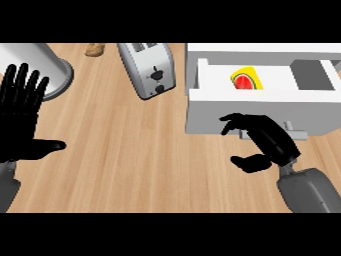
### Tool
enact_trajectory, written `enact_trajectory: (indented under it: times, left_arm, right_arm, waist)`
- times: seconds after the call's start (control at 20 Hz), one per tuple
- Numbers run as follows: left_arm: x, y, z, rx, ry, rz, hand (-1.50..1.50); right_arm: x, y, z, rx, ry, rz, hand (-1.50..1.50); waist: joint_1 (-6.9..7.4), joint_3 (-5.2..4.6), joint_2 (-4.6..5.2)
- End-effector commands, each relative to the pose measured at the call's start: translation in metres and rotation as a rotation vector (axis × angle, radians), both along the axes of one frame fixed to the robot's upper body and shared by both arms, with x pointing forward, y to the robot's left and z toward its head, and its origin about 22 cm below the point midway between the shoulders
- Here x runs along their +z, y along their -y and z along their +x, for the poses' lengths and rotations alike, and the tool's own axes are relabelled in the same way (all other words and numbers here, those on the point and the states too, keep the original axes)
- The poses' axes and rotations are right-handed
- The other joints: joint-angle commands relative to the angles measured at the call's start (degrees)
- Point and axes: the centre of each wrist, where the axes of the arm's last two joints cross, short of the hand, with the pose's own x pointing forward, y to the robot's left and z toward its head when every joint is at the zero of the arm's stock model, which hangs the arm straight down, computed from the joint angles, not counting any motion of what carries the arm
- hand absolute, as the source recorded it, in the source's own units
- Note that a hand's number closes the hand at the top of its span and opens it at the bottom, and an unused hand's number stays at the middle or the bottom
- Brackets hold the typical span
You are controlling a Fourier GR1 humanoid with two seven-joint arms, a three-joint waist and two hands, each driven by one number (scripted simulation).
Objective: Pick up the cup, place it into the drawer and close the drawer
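Cup (247, 80) seen lying inside the open drawer (202, 80), yellow with a red inner part, near the middle of the white compartment. Drawer pulled out of a white cabinet (276, 47), front panel (276, 112) facing the lower edge of the view, small grey handle (295, 132) on that panel.

Right hand (265, 137) placed just in front of the drawer front, fingers curled, fingertips close to the panel beside the handle, thumb apart below. Nothing held in it; not possible to tell whether the fingertips touched the panel. Grey forearm (313, 192) coming in from the lower right.

Left hand (14, 117) shown at the left side, open, fingers straight and pointing up, thumb out to the side, holding nothing, resting well apart from the drawer.

Silver toaster (149, 70) standing on the wooden counter (129, 150) between the left hand and the cabinet, tilted a little. White cylinder with a grey round base (33, 62) at the upper left, partly behind the left fingers. Small brown thing (94, 49) at the top edge near the toaster, not clear enough to name
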Motion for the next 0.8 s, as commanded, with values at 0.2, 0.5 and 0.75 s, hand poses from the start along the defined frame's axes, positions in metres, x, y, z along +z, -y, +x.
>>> enact_trajectory:
  times: [0.2,0.5,0.75]
  left_arm:
    - [-0.014,-0.023,-0.021,0.004,0.001,0.005,-1.50]
    - [-0.018,-0.047,-0.031,-0.009,0.006,0.003,-1.50]
    - [-0.010,-0.024,-0.021,-0.027,0.002,-0.018,-1.50]
  right_arm:
    - [-0.030,0.013,0.039,-0.005,-0.070,-0.081,-1.50]
    - [-0.034,0.003,0.082,-0.009,-0.077,-0.041,-1.50]
    - [-0.031,0.033,0.104,-0.012,-0.118,0.005,-1.50]
  waist:
    - [-0.19,0.01,-0.02]
    - [0.17,0.02,0.11]
    - [1.11,0.10,0.51]
